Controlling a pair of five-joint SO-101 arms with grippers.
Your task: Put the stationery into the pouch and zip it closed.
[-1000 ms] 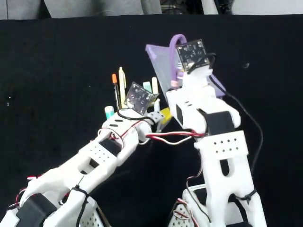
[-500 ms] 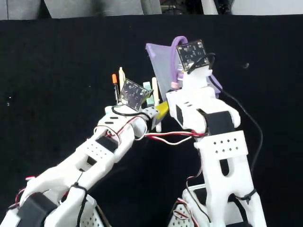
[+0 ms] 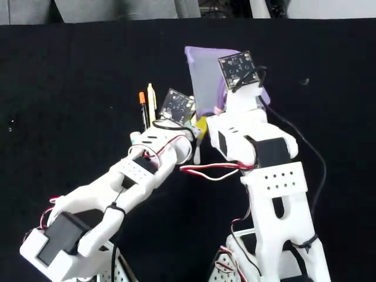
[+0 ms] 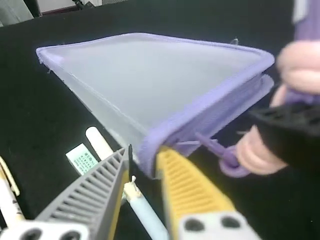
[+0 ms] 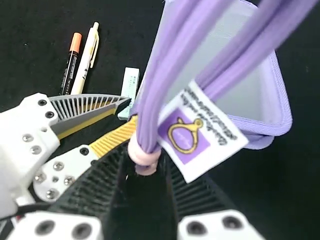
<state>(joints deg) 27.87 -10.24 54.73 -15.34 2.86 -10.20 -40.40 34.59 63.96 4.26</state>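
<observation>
Pouch (image 4: 150, 80) raised — left claw (image 4: 143, 156) now straddles corner.

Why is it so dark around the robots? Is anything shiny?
High view: the black table swallows the light, so no shadows show on it. Left wrist view: the pouch glows pale and frosted, with no hard glint. Right wrist view: its white tag is the brightest spot.

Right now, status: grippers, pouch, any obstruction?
Right gripper shut on pouch strap. Left gripper open, astride pouch corner. Pens outside, on table.
</observation>
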